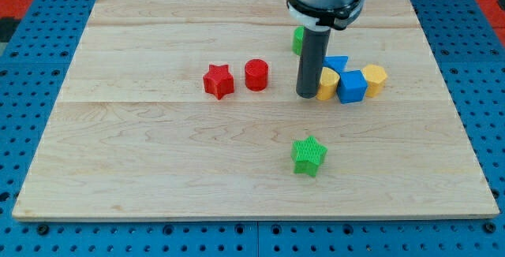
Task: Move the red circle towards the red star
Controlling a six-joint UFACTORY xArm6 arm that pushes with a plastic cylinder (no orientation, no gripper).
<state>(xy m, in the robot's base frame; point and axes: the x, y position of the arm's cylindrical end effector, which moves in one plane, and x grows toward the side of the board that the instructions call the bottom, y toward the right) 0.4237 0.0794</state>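
The red circle (256, 75) stands on the wooden board just to the right of the red star (218, 81), with a small gap between them. My tip (306, 95) rests on the board to the right of the red circle, apart from it. The tip touches or nearly touches a yellow block (327, 84) on its right side.
A blue block (351, 86), another blue block (337, 63) behind it and a yellow block (375, 78) cluster right of the tip. A green block (297, 40) is partly hidden behind the rod. A green star (308, 155) lies toward the view's bottom.
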